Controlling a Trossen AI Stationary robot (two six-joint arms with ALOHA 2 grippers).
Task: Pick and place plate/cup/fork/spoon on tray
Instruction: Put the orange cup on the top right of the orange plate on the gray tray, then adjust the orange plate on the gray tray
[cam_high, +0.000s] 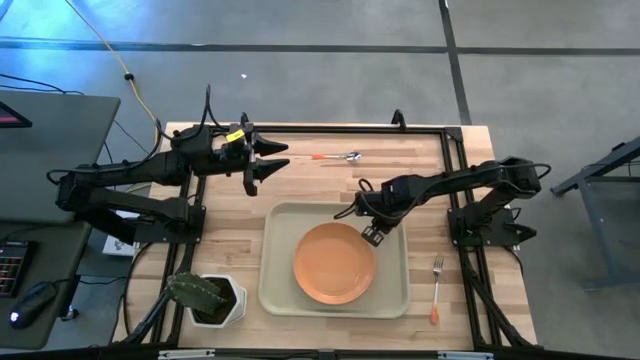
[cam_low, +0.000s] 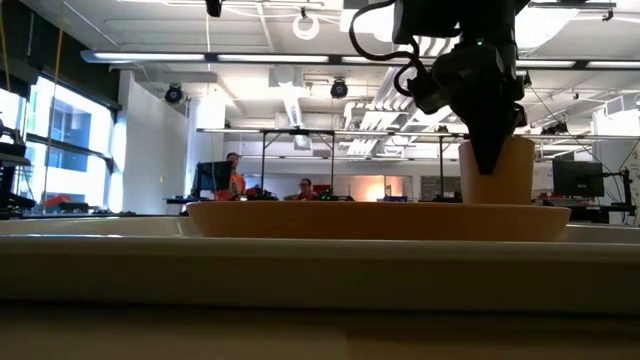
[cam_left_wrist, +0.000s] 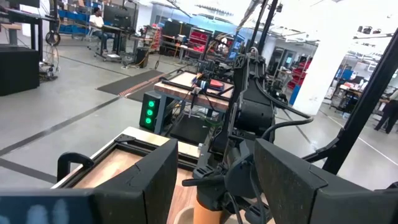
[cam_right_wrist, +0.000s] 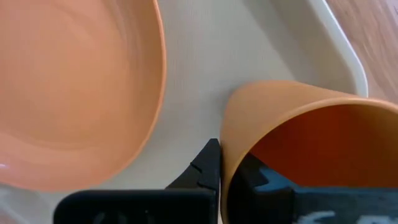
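Note:
The orange plate (cam_high: 334, 263) lies on the beige tray (cam_high: 283, 228). My right gripper (cam_high: 372, 232) is over the tray's far right part, just beyond the plate, and is shut on the orange-yellow cup (cam_right_wrist: 298, 118), which stands upright behind the plate in the low view (cam_low: 512, 178). The spoon (cam_high: 340, 157) lies on the table beyond the tray. The fork (cam_high: 437, 288) lies on the table right of the tray. My left gripper (cam_high: 272, 160) is open and empty, held above the table's far left part. My right gripper pinches the cup's side wall at the rim (cam_right_wrist: 227, 155), one finger (cam_right_wrist: 264, 183) inside the cup and one finger (cam_right_wrist: 208, 165) outside. The fingers come from above, pointing down. The cup stays upright; the plate hides its bottom, so whether it rests on the tray I cannot tell.
A white square pot with a green plant (cam_high: 212, 298) stands at the table's near left corner. A black frame runs along the table's edges (cam_high: 452, 160). Bare tray floor (cam_right_wrist: 199, 81) lies between plate and cup.

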